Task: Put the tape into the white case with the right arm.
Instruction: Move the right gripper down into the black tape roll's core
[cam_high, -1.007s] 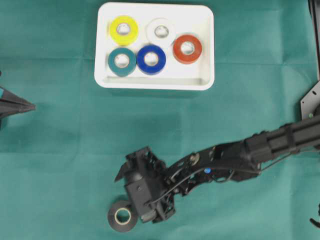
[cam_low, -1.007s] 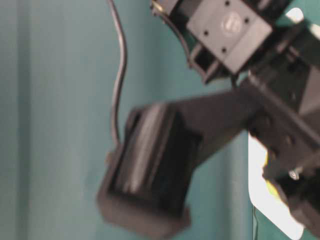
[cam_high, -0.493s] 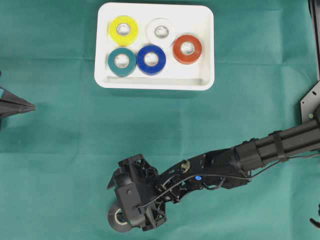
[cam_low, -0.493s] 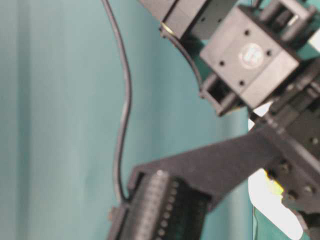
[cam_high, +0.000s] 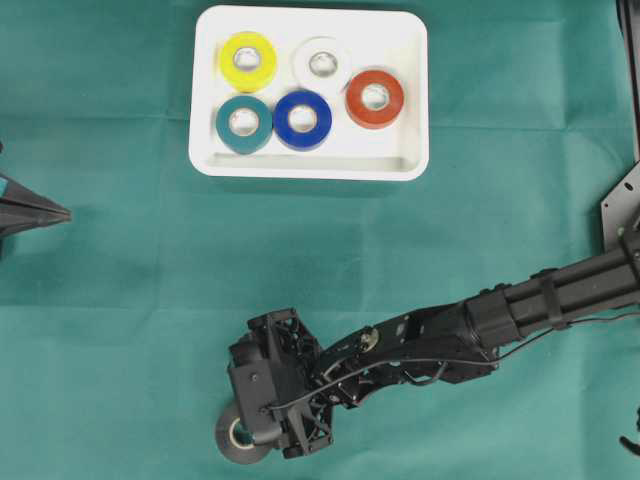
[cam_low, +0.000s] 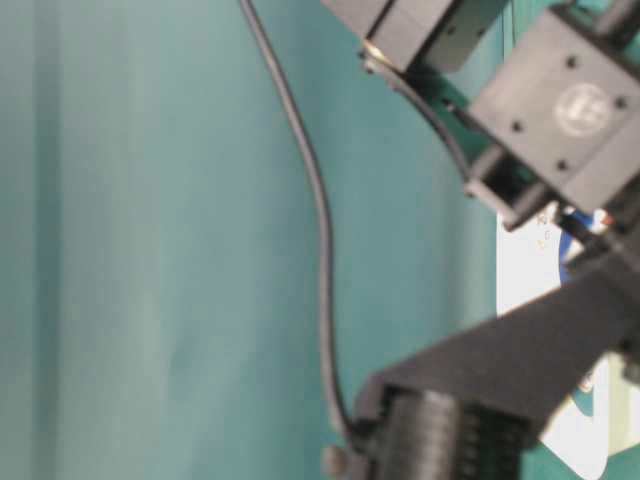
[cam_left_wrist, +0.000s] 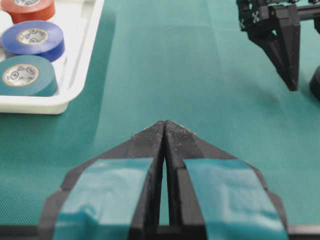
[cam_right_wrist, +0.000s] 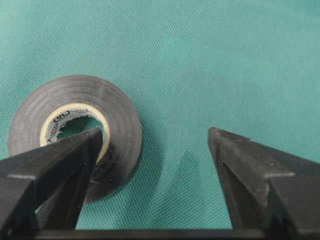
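A black tape roll with a cream core lies flat on the green cloth near the front edge. My right gripper hangs over it, open. One finger sits at the roll's core hole, while the other finger stands apart over bare cloth outside the ring. From overhead, the right gripper covers part of the roll. The white case lies at the far middle. My left gripper is shut and empty at the left edge.
Several tape rolls lie in the case: yellow, white, red, teal and blue. The right arm stretches in from the right. A metal bracket stands at the right edge.
The right gripper has come down and towards the front edge over the black tape, covering more of it. The tape, the case and the left gripper have not moved.
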